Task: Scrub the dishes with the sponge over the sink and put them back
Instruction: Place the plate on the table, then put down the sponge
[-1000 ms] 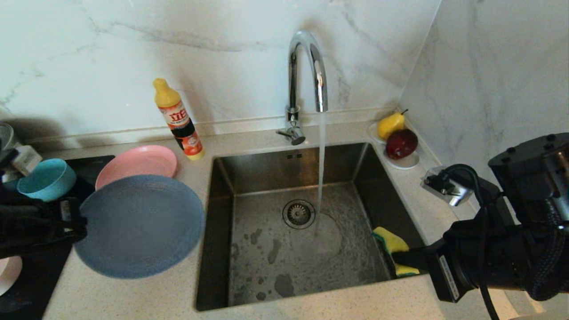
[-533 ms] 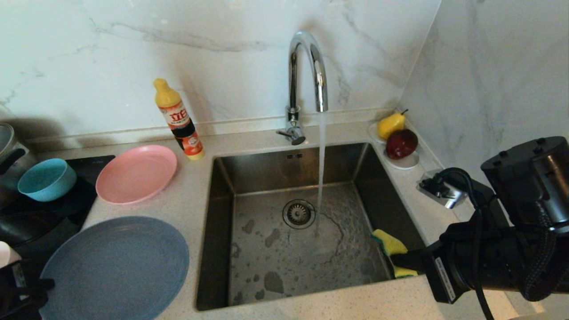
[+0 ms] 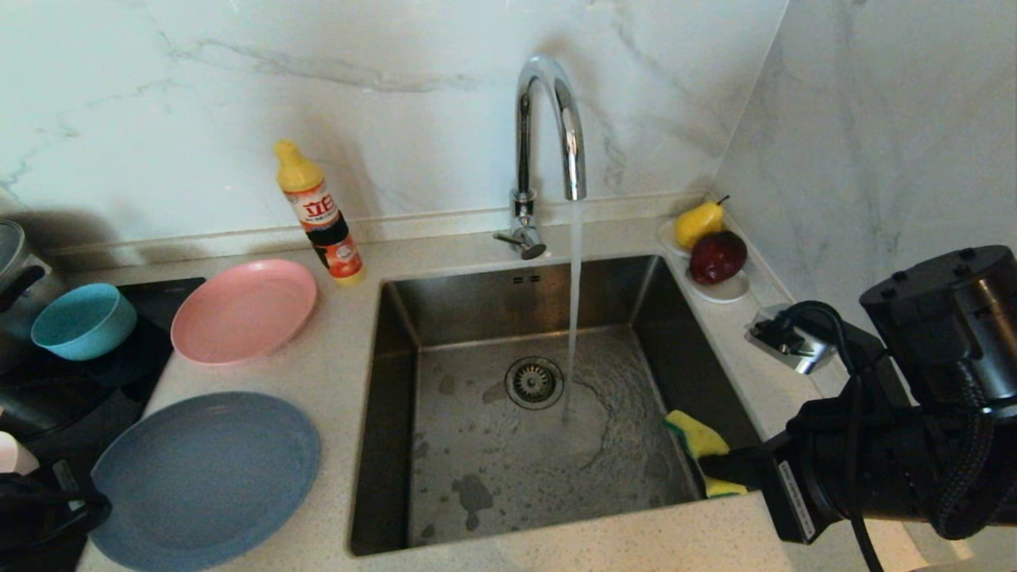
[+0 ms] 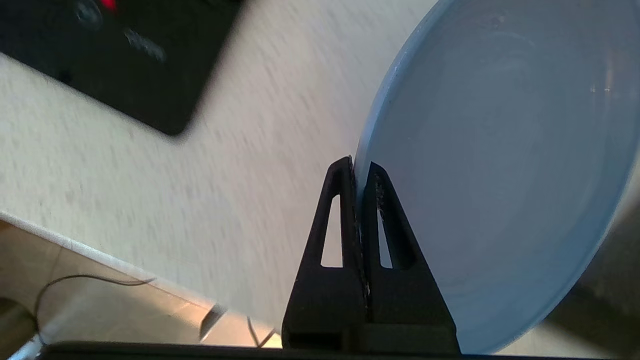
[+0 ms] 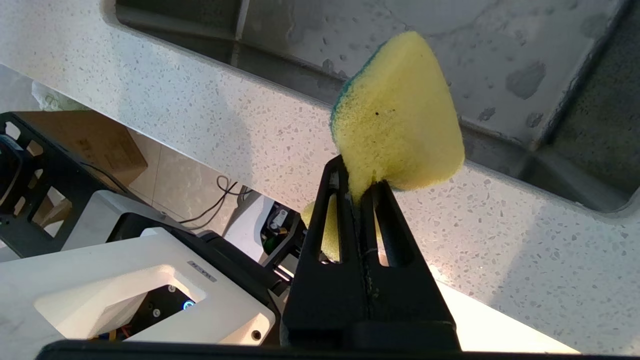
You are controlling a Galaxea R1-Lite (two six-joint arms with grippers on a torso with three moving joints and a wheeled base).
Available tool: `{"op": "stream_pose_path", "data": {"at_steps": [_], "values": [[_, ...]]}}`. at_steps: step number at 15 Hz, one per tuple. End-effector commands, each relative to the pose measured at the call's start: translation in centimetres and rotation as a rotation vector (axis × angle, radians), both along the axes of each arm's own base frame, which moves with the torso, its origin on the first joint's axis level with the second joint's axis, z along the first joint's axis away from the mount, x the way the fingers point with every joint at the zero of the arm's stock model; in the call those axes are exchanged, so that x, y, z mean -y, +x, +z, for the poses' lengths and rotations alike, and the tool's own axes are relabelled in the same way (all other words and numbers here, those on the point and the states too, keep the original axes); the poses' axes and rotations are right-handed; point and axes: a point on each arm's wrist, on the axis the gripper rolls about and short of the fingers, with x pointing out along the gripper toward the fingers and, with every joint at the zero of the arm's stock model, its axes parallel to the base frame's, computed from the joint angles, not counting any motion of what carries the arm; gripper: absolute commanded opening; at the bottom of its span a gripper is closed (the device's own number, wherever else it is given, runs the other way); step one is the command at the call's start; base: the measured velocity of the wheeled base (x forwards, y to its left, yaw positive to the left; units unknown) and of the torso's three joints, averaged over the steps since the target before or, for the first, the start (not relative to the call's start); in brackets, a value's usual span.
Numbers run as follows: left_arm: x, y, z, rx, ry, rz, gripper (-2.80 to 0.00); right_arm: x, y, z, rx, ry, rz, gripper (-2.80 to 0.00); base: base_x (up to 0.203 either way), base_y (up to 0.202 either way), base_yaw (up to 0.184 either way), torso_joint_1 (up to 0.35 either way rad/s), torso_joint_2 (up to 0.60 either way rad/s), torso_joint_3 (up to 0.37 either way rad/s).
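1. Two grips matter to us now. Our left gripper (image 4: 358, 172) is clamped on the rim of the grey-blue plate (image 3: 203, 477), which sits low over the countertop (image 3: 334, 381) near the salmon-pink plate (image 3: 242, 310). If we let go while it is tilted, it could clatter or slide towards the sink (image 3: 524, 413).
2. Our right gripper (image 5: 359, 187) pinches the middle of the sponge (image 5: 397, 112) at the sink's front right edge. Floppy foam could slip out.
3. We see the tap (image 3: 548, 127) running; splashing may wet the counter.
4. We judge the teal bowl (image 3: 83, 320) close enough to be knocked by our left arm.
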Motion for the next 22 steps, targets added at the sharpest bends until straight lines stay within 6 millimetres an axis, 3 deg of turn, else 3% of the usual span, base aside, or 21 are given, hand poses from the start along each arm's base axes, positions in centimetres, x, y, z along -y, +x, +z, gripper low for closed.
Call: {"op": "stream_pose_path", "data": {"at_steps": [1,4,8,9,15,17,18,22], "values": [[-1.7,1.6,-1.8,-0.061,-0.046,0.039,-2.80,-0.1,0.1,-0.2,-0.007,-0.003,-0.001,-2.80,0.000,0.000,0.000,0.000,0.00,0.000],[-3.5,2.4,-2.4,-0.051,-0.080,0.073,-2.80,0.1,0.3,-0.4,-0.014,-0.008,-0.010,-2.80,0.000,0.000,0.000,0.000,0.00,0.000],[-4.2,2.5,-3.0,-0.062,-0.090,0.093,-2.80,0.0,0.5,-0.4,-0.001,0.003,-0.010,-2.80,0.000,0.000,0.000,0.000,0.00,0.000],[-4.1,2.4,-3.0,-0.064,-0.089,0.090,0.00,0.0,0.5,-0.4,0.000,0.005,-0.011,-2.80,0.000,0.000,0.000,0.000,0.00,0.000],[-3.6,1.5,-0.8,0.055,-0.110,0.042,0.00,0.2,0.3,-0.5,-0.001,0.002,-0.014,-2.80,0.000,0.000,0.000,0.000,0.00,0.000],[-3.2,1.0,0.9,0.122,-0.084,0.021,0.00,0.2,0.3,-0.5,0.000,0.001,-0.016,-2.80,0.000,0.000,0.000,0.000,0.00,0.000],[-2.9,0.8,2.2,0.165,-0.075,-0.003,-2.80,0.2,0.3,-0.5,-0.001,0.001,-0.016,-2.80,0.000,0.000,0.000,0.000,0.00,0.000],[-2.3,0.8,8.4,0.356,-0.006,-0.153,-2.80,0.3,0.2,-0.6,0.000,-0.002,-0.017,-2.80,0.000,0.000,0.000,0.000,0.00,0.000]]}}
